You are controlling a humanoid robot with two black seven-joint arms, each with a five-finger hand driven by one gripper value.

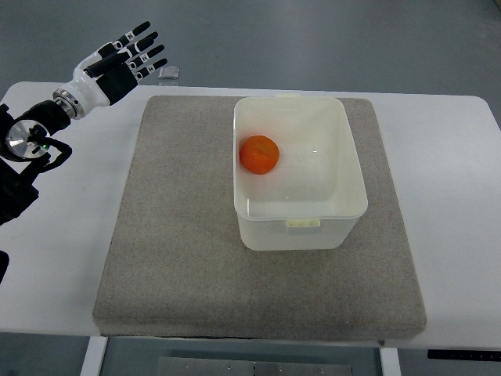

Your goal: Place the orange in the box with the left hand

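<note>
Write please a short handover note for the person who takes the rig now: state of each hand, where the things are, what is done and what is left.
Left hand: open, fingers spread, holds nothing, raised over the table's far left corner, away from the box.
Right hand: not in view.
Round orange fruit: lies inside the white rectangular plastic box, near its left wall.
Box: stands on the grey fabric mat on the white table.
Done: the orange is in the box and released.
Left: nothing for the placing; perhaps only bring the left arm to rest.
</note>
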